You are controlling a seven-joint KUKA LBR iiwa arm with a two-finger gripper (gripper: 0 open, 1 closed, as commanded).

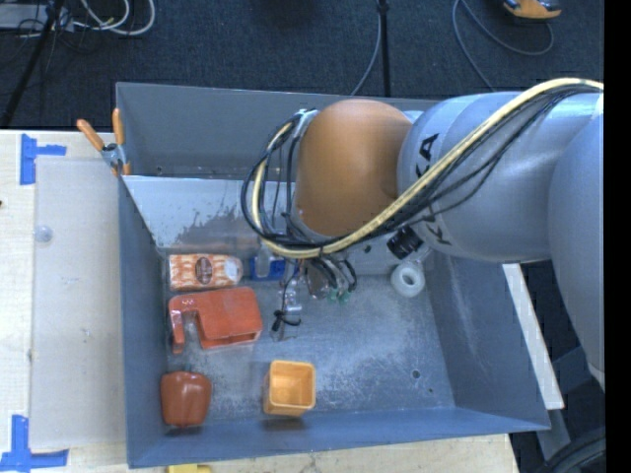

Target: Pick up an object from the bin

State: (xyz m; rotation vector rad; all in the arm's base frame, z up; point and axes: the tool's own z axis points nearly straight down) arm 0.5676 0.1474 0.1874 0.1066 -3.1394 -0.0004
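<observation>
Jaws: cannot tell if spread or pressed | red-orange block [219, 318] just beside them, perhaps touching

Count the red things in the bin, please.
2: a flat red block at the bin's left, and a rounded red thing in the lower left corner. The arm may hide others.

In the bin [463, 363], a dark red rounded thing [185, 398], like a pepper, sits in the near left corner. To its right, apart from it, an orange square cup [288, 386] stands with the mouth up. Farther, at the left, lies a flat packet [202, 270] with brown print, and a small blue thing [266, 267] is just beside it on the right. A white ring [407, 279] lies more to the right. Beyond the bin, cables [118, 3] lie on the dark floor.
</observation>
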